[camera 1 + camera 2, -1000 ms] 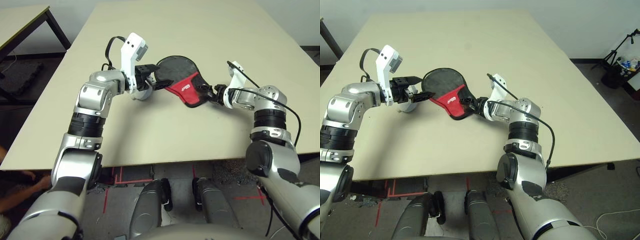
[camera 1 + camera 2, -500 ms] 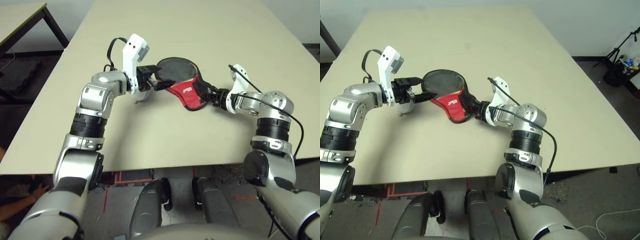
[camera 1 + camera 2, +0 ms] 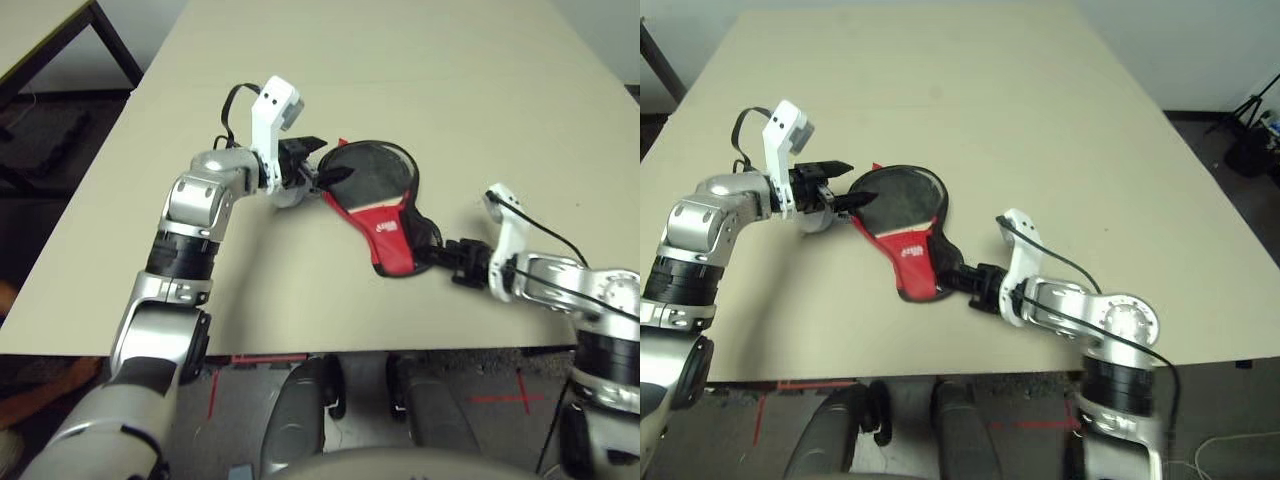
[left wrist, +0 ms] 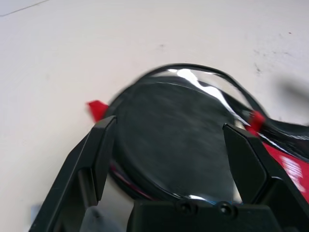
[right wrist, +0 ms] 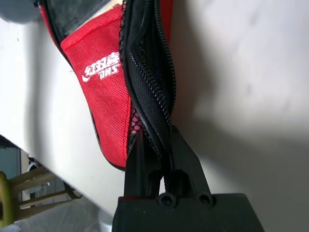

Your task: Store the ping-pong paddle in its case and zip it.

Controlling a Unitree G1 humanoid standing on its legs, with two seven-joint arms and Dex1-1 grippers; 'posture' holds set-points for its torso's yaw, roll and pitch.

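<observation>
The paddle-shaped pouch, black fabric with a red lower panel and a clear window over its round end, lies on the pale, smooth-topped table, its round end beside the left gripper. Under that window sits the ping-pong paddle with its round black rubber face and pale wooden edge. The black two-fingered right gripper is closed on the case's dark zippered edge near the narrow end, pinching the folded cloth between its tips; the black two-fingered left gripper stands wide open over the round end, with nothing gripped. The case looks light and limp, likely to crumple or skid if tugged by one side, while the paddle inside should be stiff and give the round part some body. The clear window may be slippery, so the better hold is probably the padded rim at the round end, to brace it while the other gripper works the zipper. White lettering on the red panel shows Chinese characters, the last two apparently 双喜, with a logo and "DHS" beneath.
</observation>
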